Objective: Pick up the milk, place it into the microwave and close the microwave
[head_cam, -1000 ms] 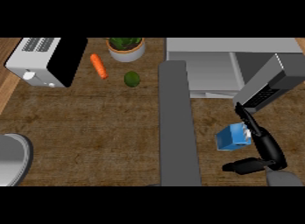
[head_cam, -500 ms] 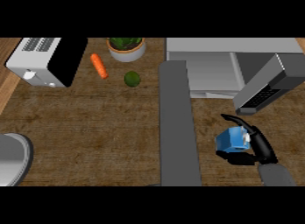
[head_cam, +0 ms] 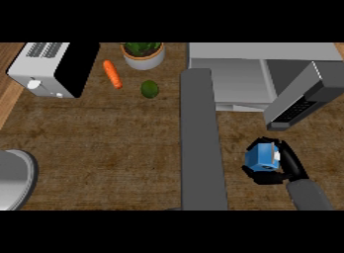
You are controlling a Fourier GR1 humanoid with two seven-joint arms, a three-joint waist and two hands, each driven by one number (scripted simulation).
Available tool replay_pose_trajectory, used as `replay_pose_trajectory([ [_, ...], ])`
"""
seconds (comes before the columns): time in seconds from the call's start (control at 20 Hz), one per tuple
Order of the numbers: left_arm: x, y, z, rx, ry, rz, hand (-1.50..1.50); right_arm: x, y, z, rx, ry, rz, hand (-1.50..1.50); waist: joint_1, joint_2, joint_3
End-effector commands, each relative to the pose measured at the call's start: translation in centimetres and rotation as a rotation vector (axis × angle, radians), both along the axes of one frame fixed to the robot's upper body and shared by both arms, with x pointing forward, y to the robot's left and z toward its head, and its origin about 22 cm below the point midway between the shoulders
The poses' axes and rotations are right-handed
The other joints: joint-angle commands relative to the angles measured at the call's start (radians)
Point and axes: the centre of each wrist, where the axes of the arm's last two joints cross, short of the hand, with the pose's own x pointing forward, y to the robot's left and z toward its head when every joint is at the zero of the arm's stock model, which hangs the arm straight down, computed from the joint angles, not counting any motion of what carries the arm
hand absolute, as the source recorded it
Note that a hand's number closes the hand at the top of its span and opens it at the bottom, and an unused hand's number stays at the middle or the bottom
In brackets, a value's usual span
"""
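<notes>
The milk is a small blue carton standing on the brown counter, right of centre and just right of the microwave's door. My right hand wraps it from the right, with black fingers curled over its top and lower side. The grey microwave sits at the back right, its door swung out straight toward the front and its pale inside showing. The open door rises as a long grey bar up the middle of the view; no left hand shows.
A white toaster stands at the back left. Beside it lie an orange carrot and a round green fruit, with a potted plant behind. A grey round vessel pokes in at the left edge.
My right hand has come down from an open pose with fingers pointing up beside the carton and has curled round the milk. The carton has stayed in about the same spot.
</notes>
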Motion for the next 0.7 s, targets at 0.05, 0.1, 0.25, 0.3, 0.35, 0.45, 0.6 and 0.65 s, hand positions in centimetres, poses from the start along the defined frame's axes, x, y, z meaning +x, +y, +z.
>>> replay_pose_trajectory([
  [0.05,1.7,-0.3,0.4,-0.013,0.004,0.008,-1.50,0.0,-0.1,-1.0,-0.042,-0.060,0.025,1.50,-0.005,0.006,0.004],
  [0.1,-1.1,1.1,0.7,-0.014,0.004,-0.008,-1.50,0.6,-0.1,-0.1,-0.023,-0.091,0.023,1.50,-0.003,0.000,0.003],
  [0.25,-0.3,-0.2,-0.2,-0.028,-0.007,-0.018,-1.50,0.5,0.6,-1.4,0.024,-0.090,-0.036,1.50,0.013,0.006,0.005],
  [0.3,-0.9,-0.3,-1.2,-0.024,0.015,-0.016,-1.50,1.1,0.6,-0.8,0.029,-0.077,-0.075,1.50,0.007,0.003,0.003],
  [0.35,0.1,-0.3,-0.1,-0.011,-0.011,-0.041,-1.50,1.8,0.2,-0.5,0.029,-0.091,-0.115,1.50,0.018,0.011,0.006],
  [0.45,0.0,0.2,0.4,-0.017,-0.017,-0.025,-1.50,1.7,3.3,-1.5,0.044,-0.096,-0.180,1.50,0.018,0.013,0.006],
  [0.6,-0.8,0.4,-0.1,-0.036,0.002,-0.040,-1.50,2.4,1.9,-0.7,0.090,-0.145,-0.149,1.50,0.020,0.011,0.006],
  [0.65,-1.2,0.7,-0.3,-0.031,0.011,-0.034,-1.50,2.2,2.1,-0.9,0.088,-0.147,-0.124,1.50,0.011,0.007,0.004],
])
